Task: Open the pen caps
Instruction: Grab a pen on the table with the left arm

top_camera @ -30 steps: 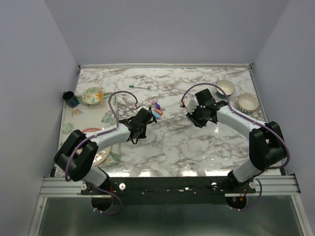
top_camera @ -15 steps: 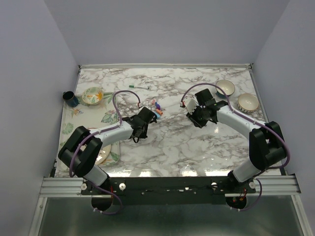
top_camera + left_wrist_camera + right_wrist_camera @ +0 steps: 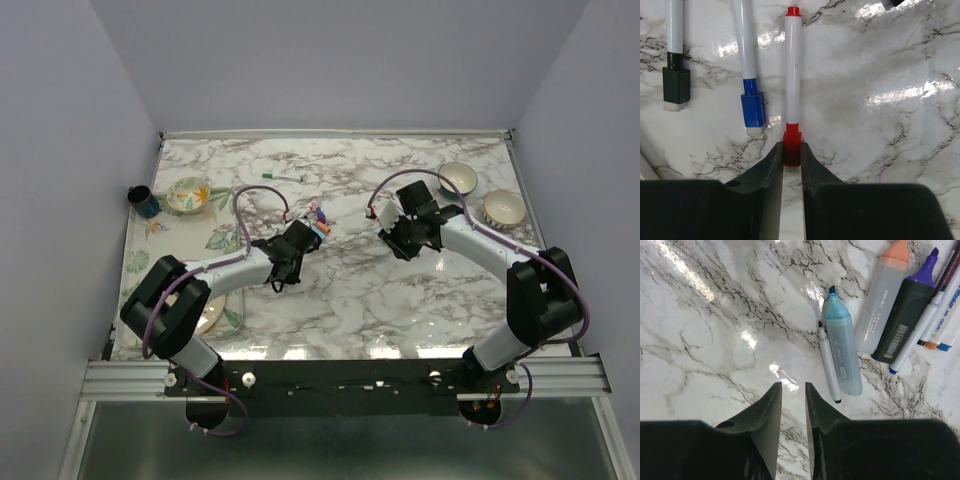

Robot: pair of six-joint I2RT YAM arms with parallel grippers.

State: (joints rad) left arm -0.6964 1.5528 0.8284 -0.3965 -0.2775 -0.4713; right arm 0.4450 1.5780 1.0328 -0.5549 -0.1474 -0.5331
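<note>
In the left wrist view a white pen (image 3: 793, 70) lies on the marble with its red cap (image 3: 792, 141) towards me. My left gripper (image 3: 792, 151) is shut on that red cap, one finger against each side. A blue-capped pen (image 3: 753, 107) and a black-capped pen (image 3: 676, 86) lie to its left. In the top view my left gripper (image 3: 299, 237) is at the near edge of the pen pile (image 3: 318, 218). My right gripper (image 3: 793, 388) is narrowly open and empty above bare marble. Beside it lie a teal highlighter (image 3: 842, 352), a thin grey pen (image 3: 828, 362), and orange-capped (image 3: 884, 297) and purple-capped (image 3: 910, 315) highlighters.
Two pale bowls (image 3: 459, 178) (image 3: 503, 207) stand at the back right. A green pen (image 3: 283, 177) lies at the back. A dark mug (image 3: 142, 201), a floral bowl (image 3: 187, 193) and a leaf-print mat (image 3: 222, 240) are at the left.
My left gripper has moved slightly down beside the pen pile. The right arm has not moved.
</note>
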